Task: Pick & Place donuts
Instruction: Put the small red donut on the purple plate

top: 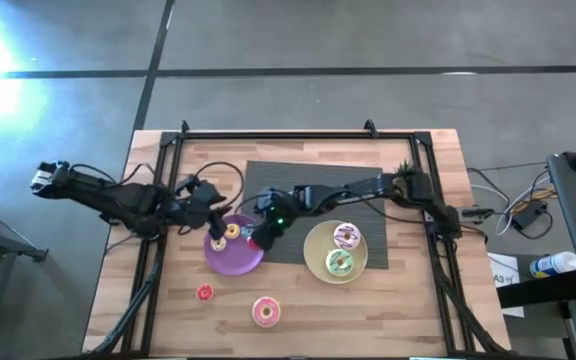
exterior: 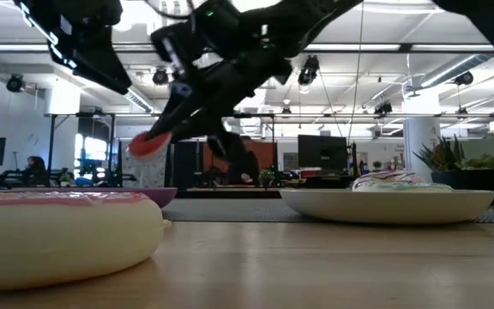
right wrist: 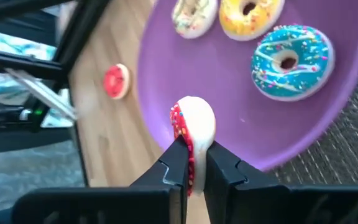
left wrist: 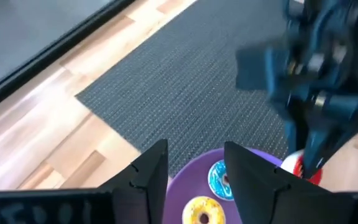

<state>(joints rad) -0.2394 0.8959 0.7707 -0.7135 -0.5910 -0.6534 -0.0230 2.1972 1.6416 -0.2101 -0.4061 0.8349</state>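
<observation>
My right gripper [right wrist: 193, 163] is shut on a tiny red-iced donut [right wrist: 191, 127] above the near right rim of the purple plate [top: 238, 262]. On that plate lie a blue donut [right wrist: 288, 62], a yellow one [right wrist: 250, 14] and a pale sprinkled one [right wrist: 194, 15]. My left gripper [left wrist: 194, 168] hangs open over the plate's left part, touching nothing. A second tiny red donut [top: 205, 293] and the large pink donut [top: 266, 312] lie flat on the bare wood. The pale-yellow plate [top: 318, 240] carries the white streaked donut [top: 346, 236] and the green one [top: 339, 263]. My right gripper pinches the tiny red donut between its two fingers, one pad on the iced face [right wrist: 180, 134] and one on the pale underside [right wrist: 205, 134]. The fingers slant down from the table's right. The donut stands on edge, lifted clear above the purple plate [exterior: 157, 196].
A dark woven mat [top: 298, 180] lies under both plates at mid-table. A black frame [top: 298, 135] runs around the work area. The two grippers hang close together over the purple plate. Bare wood shows along the near edge, right of the pink donut [exterior: 58, 232].
</observation>
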